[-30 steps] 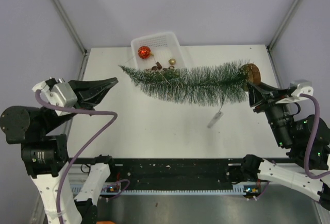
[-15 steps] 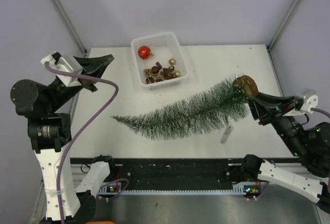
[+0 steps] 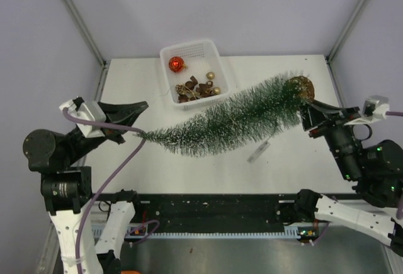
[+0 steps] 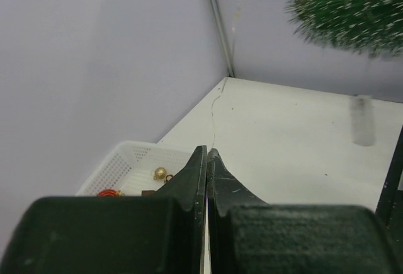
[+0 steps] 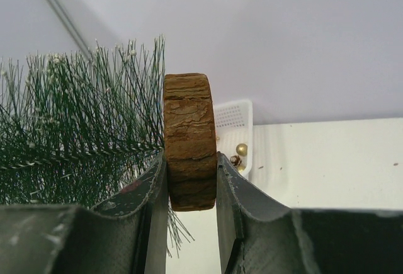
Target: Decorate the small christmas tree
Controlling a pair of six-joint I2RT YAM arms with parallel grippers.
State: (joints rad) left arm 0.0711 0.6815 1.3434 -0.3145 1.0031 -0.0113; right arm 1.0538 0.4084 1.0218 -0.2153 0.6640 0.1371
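Jaws of the right gripper (image 5: 191, 167) pressed on both flat faces of the round wooden base (image 5: 187, 123), gripping it firmly. By that base it held the one tree (image 3: 233, 119) off the table (image 3: 189, 167), lying nearly level. The base sat at the right, and the tip slanted down toward the near left. One small white tag (image 3: 257, 152) hung beneath the bristles. The right arm reached in from the table's right edge, its wrist turned so the gripper pointed left across the table.

The left gripper (image 4: 207, 154) was fully closed, finger against finger. A thin wire (image 4: 232, 34) seemed to rise from its tips toward the tree, though I could not tell whether it was pinched. The left arm was folded at the table's left edge, elbow out to the left. Its gripper pointed right, close to the tree's tip.

At the far side stood one white basket (image 3: 217, 57). It held one red bauble (image 3: 176, 64), two gold baubles (image 3: 210, 75) and a cluster of brown pieces (image 3: 191, 89) too small to count.
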